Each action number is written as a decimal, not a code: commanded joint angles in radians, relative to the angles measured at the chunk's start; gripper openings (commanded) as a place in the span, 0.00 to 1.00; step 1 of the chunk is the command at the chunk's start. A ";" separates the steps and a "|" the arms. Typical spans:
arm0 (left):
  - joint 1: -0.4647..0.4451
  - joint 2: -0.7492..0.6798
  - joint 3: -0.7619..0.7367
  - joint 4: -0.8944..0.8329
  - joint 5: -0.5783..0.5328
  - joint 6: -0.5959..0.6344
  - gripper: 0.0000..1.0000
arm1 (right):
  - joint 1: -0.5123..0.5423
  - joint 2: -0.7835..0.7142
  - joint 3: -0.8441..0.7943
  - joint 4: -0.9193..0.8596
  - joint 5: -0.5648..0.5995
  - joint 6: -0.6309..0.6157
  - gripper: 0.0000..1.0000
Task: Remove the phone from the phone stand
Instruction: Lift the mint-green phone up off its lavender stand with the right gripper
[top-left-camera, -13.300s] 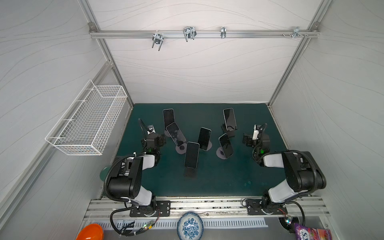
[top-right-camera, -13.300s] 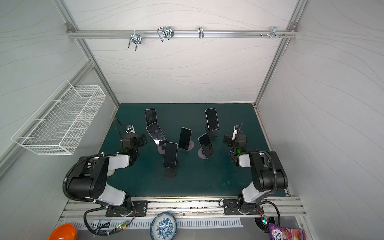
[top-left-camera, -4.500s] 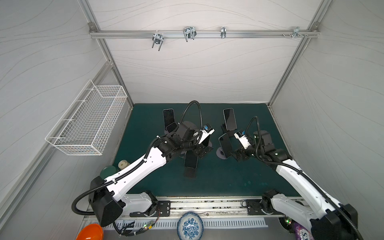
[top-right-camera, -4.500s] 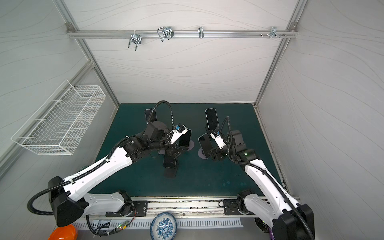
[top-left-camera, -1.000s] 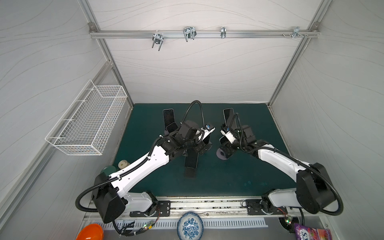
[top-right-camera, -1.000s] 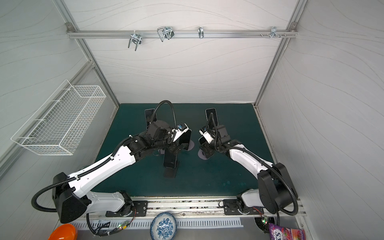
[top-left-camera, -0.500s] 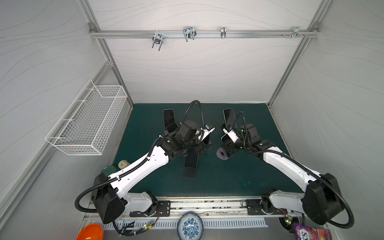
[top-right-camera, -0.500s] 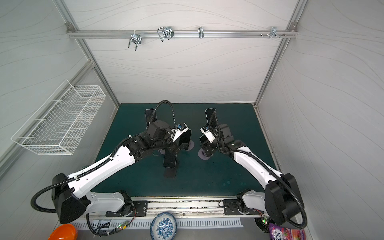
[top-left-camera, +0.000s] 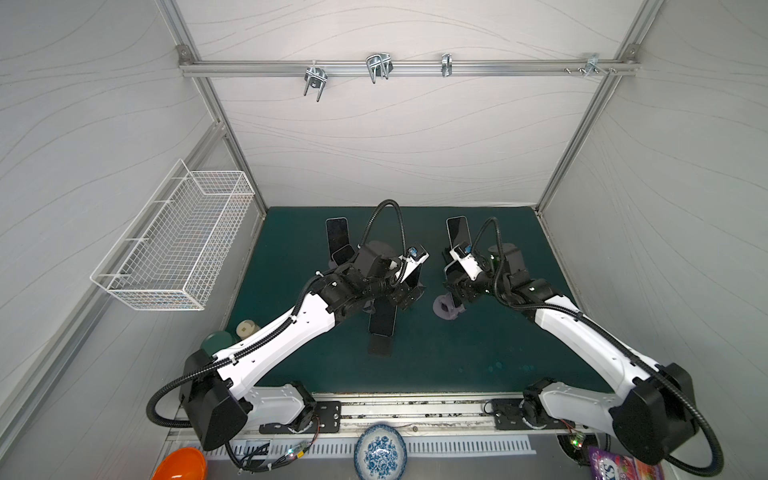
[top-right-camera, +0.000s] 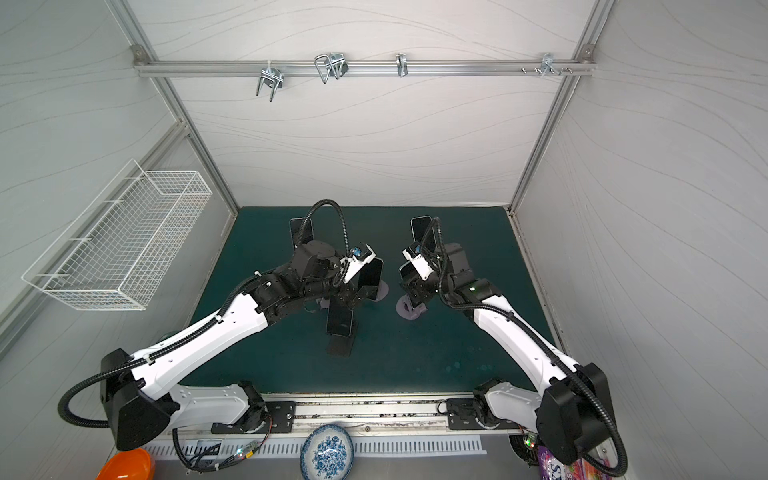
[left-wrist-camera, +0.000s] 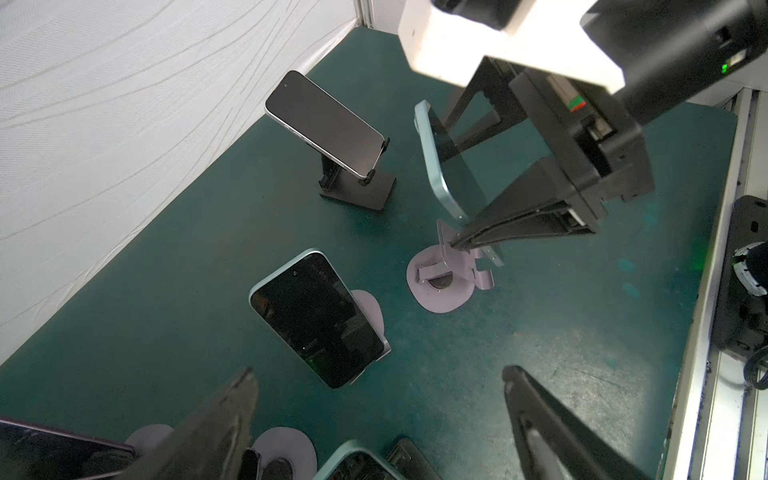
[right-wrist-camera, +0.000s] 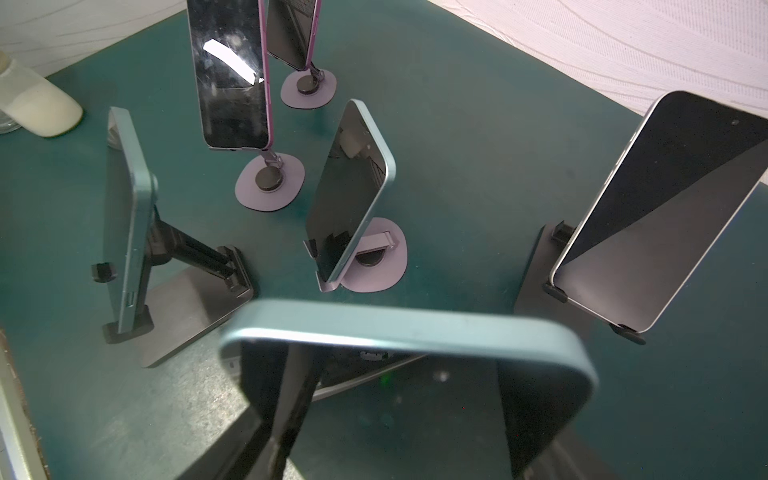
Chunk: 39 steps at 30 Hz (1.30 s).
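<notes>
- Your right gripper (left-wrist-camera: 446, 195) is clenched across the teal phone (right-wrist-camera: 407, 332). The phone hangs tilted just over its lilac stand (left-wrist-camera: 440, 286), at 3 o'clock from the middle of the table (top-left-camera: 478, 357). You cannot tell whether its lower end is free of the stand's lip.
- Your left gripper (left-wrist-camera: 378, 372) is released, jaws wide. It hovers over the middle teal phone (left-wrist-camera: 316, 320), at 9 o'clock of the lilac stand, near it but apart.
- Open room: bare table lies from 5 to 6 o'clock of the lilac stand, out to the front edge.
- At 12 o'clock a silver phone (left-wrist-camera: 324, 124) on a black stand (left-wrist-camera: 361, 193) stands near, and the right arm itself fills 2 to 3 o'clock.
- The side wall (top-left-camera: 665, 249) closes the table's 3 o'clock edge.
- Count six phones: three teal, two purple phones (right-wrist-camera: 232, 75) and one silver. Five rest on stands.
- Count six stands: four lilac with round feet, two black with flat feet.
</notes>
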<state>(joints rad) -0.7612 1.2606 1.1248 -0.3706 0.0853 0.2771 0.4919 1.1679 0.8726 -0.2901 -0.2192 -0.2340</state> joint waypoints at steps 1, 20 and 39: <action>-0.004 -0.014 0.000 0.058 -0.007 -0.018 0.94 | 0.007 -0.039 0.035 -0.026 -0.032 0.000 0.66; -0.004 -0.003 0.038 0.006 -0.048 -0.035 0.93 | 0.006 -0.083 0.040 -0.069 -0.029 0.062 0.65; -0.007 0.081 0.092 0.065 -0.083 -0.069 0.92 | -0.039 -0.098 0.079 -0.145 -0.008 0.111 0.64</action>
<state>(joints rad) -0.7620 1.3262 1.1637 -0.3553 0.0254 0.2089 0.4717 1.0851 0.9150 -0.4343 -0.2249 -0.1318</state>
